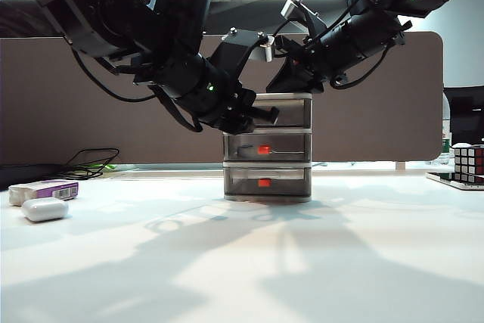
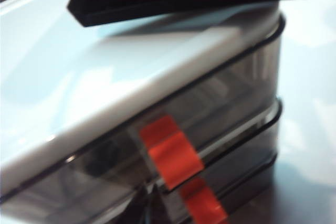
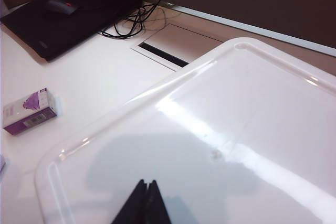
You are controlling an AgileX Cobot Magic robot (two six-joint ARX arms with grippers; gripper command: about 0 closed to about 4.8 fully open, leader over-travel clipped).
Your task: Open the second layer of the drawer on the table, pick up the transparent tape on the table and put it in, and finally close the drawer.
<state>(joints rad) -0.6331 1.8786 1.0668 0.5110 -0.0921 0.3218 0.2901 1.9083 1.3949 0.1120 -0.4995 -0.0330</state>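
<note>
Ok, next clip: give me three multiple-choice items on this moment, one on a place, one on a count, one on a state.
1. Where is the purple-and-white box?
A. on the drawer unit
B. on the table, left of the drawer unit
C. beside the cube

2. How many red-orange handles show on the drawer unit in the exterior view?
A. two
B. four
C. none

3. The right gripper is:
A. wide open
B. holding the box
C. shut, over the unit's white top

Key: 1 B, it lies by the white case. 2 A, the left gripper covers the top drawer front. 3 C, fingertips meet.

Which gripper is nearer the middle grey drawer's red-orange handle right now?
Left. The left gripper sits shut at the unit's front, just above the middle drawer's red-orange handle. The right gripper, also shut, rests over the white top.
</note>
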